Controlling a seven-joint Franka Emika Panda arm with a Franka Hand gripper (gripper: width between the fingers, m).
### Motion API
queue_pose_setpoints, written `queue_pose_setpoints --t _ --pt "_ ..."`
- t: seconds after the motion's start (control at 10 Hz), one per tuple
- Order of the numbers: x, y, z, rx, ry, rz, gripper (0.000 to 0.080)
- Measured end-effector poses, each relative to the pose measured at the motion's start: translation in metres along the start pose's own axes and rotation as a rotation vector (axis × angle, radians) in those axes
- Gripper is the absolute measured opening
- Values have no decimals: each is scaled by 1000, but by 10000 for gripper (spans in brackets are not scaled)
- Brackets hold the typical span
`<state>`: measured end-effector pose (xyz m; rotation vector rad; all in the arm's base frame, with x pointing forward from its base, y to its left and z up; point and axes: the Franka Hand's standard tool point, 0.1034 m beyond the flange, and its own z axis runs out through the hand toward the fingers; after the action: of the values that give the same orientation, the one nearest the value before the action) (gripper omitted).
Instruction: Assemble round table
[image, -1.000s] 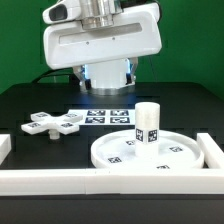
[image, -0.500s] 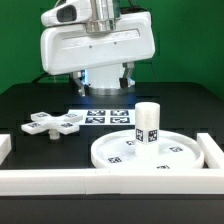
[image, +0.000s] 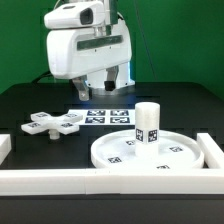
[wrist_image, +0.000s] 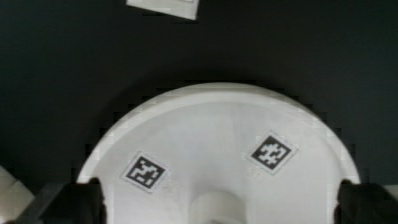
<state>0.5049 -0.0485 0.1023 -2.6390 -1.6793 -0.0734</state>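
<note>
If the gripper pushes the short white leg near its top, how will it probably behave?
The leg stands upright on the round disc, taller than wide, so a high push would probably tip it. Fallen, its round side may roll, though the disc's raised rim could stop it. It looks like rigid plastic, probably stiff.

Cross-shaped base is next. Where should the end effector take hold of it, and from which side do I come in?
Probably grip one arm of the cross-shaped base across its narrow width, coming straight down from above. It stands raised off the table on a short stem, the arms' side faces offer opposing surfaces, and the open end effector points downward.
</note>
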Motion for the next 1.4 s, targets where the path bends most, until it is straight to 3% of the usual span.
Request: queue_pose_setpoints --t 0.5,0.8,1.1,1.4 --pt "-9 -1 2 9 -23 -240 649" --pt "-49 -6 10 34 -28 -338 649" --pt "-89 4 18 48 -31 -313 649" --pt "-89 4 19 49 -33 -307 649"
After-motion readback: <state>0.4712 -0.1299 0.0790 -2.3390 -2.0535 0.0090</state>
